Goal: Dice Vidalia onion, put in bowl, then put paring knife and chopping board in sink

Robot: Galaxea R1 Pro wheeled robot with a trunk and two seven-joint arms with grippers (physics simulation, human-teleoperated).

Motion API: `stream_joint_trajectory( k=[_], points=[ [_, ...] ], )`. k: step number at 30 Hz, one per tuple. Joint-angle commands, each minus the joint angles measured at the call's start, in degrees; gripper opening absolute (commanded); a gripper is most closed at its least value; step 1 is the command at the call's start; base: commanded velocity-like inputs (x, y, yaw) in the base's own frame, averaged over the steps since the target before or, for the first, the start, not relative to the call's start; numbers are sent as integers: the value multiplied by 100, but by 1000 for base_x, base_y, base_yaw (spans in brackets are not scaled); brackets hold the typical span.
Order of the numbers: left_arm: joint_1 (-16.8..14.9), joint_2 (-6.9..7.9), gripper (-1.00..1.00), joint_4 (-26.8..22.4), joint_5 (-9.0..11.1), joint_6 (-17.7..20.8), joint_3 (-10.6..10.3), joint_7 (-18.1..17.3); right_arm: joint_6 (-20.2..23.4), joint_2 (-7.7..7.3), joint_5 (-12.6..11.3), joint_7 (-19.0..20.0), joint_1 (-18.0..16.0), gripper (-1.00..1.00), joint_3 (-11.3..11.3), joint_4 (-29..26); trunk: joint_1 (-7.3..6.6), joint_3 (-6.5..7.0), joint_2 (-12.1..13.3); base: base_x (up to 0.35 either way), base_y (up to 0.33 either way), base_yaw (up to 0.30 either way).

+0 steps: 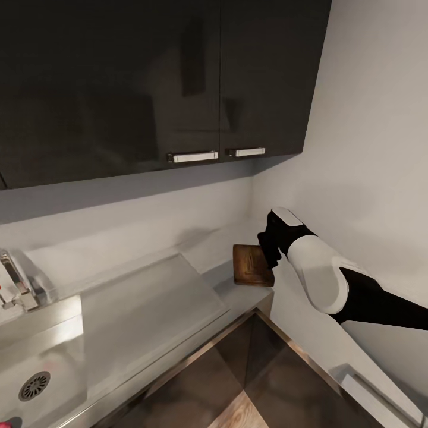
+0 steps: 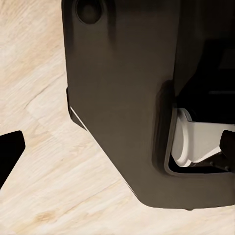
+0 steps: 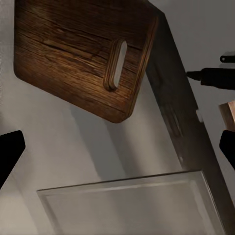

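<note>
One chopping board [image 1: 252, 266] on surface [image 1: 238, 291], frame centre-right, beside right claw [image 1: 268, 252], which spreads open, empty; slot handle nearest. Left claw [image 2: 117, 147] open, far off.

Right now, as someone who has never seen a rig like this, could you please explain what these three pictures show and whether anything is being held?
This is a simulated two-armed wheeled robot in a kitchen. The head view looks down from the robot's head: a steel sink with its drain at lower left, a grey countertop, dark wall cabinets above, and the white-and-black right arm reaching towards a wooden chopping board on the countertop. The right wrist view looks along that arm's gripper: its dark fingertips stand apart at the picture's edges, open, with the board and its slot handle beyond. The left wrist view shows the left gripper, also open, facing the robot's dark body over a wooden floor. Nothing is held.
</note>
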Motion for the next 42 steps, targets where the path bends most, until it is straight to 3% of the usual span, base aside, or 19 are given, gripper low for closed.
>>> stream_joint_trajectory(
  k=[1, 5, 12, 42],
  points=[
    [1, 2, 100, -6, 8, -8, -1, 2, 34, -1, -26, -30, -2, 100, 24, -11, 4, -12, -12, 13, 0, 0],
    [4, 36, 100, 0, 12, -7, -1, 16, 34, -1, -26, -30, -3, 100, 24, -11, 4, -12, -12, 6, 0, 0],
    [4, 276, 100, 17, 15, 9, -1, 32, 30, -1, -22, -32, -5, 100, 24, -11, 4, -12, -12, 0, 0, 0],
    [4, 263, 100, 25, 15, 53, -10, 20, 11, -1, -9, -22, -1, 100, 51, 37, 4, -27, -12, 50, 0, 0]
  ],
)
